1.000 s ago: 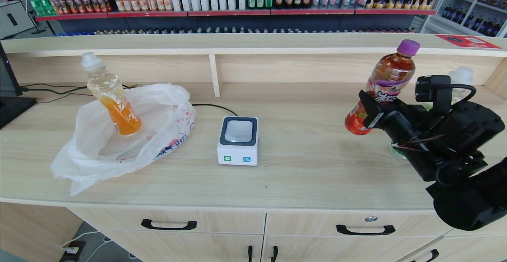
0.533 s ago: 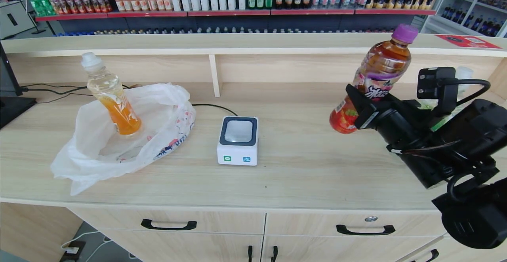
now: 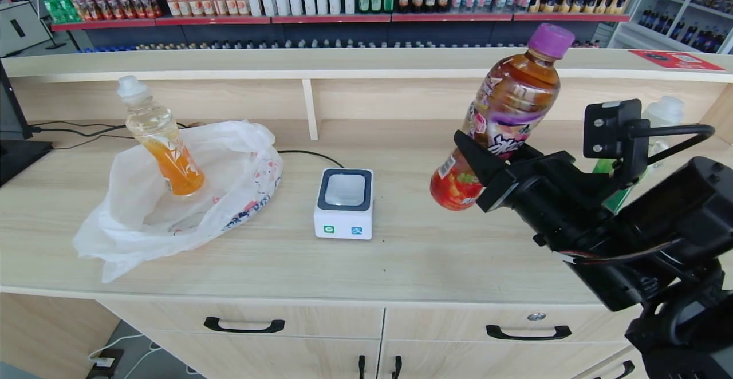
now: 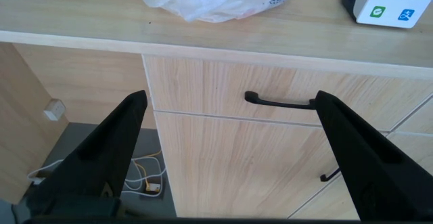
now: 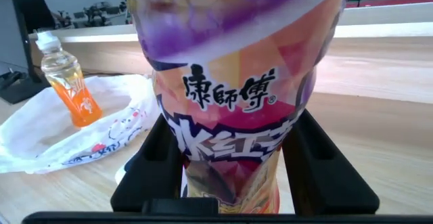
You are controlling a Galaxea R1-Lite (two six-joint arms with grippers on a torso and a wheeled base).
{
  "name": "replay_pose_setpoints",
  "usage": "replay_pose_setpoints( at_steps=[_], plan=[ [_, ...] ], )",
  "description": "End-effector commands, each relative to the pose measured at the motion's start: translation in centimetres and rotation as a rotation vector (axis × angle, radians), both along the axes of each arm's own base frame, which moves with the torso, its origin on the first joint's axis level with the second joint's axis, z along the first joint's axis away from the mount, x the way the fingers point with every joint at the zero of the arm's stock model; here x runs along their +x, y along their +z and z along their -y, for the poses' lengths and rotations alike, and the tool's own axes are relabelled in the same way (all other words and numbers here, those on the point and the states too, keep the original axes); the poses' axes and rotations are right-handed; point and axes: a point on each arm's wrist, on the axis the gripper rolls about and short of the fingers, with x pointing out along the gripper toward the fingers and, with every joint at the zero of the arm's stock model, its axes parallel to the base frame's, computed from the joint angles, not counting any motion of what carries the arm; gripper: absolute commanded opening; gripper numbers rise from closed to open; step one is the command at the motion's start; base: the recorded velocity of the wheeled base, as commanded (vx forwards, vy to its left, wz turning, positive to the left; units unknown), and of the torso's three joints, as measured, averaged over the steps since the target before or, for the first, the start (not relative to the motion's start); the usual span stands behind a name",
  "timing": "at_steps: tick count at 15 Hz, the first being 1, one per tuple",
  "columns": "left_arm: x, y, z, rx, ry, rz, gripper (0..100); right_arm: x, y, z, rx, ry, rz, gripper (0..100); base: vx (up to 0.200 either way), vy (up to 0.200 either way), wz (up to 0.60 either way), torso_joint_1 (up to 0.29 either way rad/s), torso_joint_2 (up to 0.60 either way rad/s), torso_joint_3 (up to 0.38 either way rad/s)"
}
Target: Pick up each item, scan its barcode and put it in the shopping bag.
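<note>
Above the counter (image 3: 412, 264), the raised right arm's jaws clamp a tilted bottle (image 3: 507, 107); left jaws gape wide.

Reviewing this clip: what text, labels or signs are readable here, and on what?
Label of the held bottle: brand characters, not quoted here.
On the scanner: two icons, no words.
On the shopping bag, orange bottle and red counter sign: print too small to read.

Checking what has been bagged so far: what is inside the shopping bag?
One orange-drink bottle stands tilted in the open white shopping bag. The bag's crumpled folds hide anything that might lie low along its sides.
</note>
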Motion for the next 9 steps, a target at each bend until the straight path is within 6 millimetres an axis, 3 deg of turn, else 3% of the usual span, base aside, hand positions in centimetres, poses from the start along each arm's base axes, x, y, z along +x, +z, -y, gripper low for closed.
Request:
replay_pose_setpoints(
  at_steps=[1,9],
  plan=[
    [0.0,0.0,0.0,0.000,0.000,0.000,100,-1.8,1.2,0.0,0.025,0.040,0.033,0,0.000,0.000,0.00,0.000,0.00,0.000],
    [0.0,0.0,0.0,0.003,0.000,0.000,100,-5.9,3.0,-1.2,0.077,0.183,0.081,0,0.000,0.000,0.00,0.000,0.00,0.000]
  ],
)
